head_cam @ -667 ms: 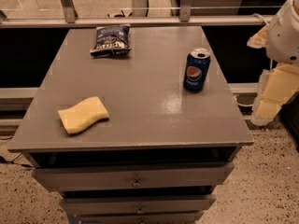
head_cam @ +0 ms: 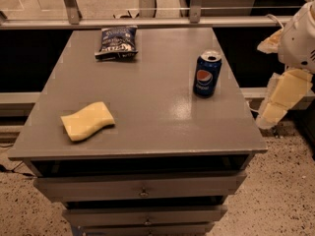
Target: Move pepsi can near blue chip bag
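Note:
The pepsi can (head_cam: 207,74) stands upright on the right side of the grey table top (head_cam: 147,102); it is dark blue with a round red-white-blue logo and a silver top. The blue chip bag (head_cam: 116,42) lies crinkled at the far left-centre of the table, well apart from the can. My gripper (head_cam: 275,104) hangs off the table's right edge, to the right of the can and slightly nearer the camera. It touches nothing and holds nothing.
A pale yellow sponge (head_cam: 87,121) lies near the front left of the table. Drawers (head_cam: 142,188) run below the table's front edge. A metal rail (head_cam: 147,22) runs behind the table. The white arm housing (head_cam: 300,36) stands at the right.

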Robot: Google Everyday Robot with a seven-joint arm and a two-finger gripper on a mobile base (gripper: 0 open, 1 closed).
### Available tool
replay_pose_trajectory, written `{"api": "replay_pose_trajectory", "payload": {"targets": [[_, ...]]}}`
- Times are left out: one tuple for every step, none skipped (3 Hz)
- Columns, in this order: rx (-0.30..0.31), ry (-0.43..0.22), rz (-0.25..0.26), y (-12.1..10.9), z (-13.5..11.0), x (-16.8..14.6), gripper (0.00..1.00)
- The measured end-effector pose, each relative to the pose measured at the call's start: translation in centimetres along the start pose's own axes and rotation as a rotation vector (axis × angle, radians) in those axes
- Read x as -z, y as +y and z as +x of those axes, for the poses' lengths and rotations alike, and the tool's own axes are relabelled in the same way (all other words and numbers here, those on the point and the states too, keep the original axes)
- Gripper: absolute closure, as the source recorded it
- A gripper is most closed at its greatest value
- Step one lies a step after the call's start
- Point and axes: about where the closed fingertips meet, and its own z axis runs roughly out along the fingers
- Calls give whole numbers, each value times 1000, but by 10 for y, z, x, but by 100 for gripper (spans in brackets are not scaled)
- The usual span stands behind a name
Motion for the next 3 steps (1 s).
{"api": "replay_pose_trajectory", "payload": {"targets": [[-64,-186,-26,-26,-14,-37,0],[-112,-366,-53,-51,-36,-71,0],[-135,-522,-64,-72,-62,-101,0]]}}
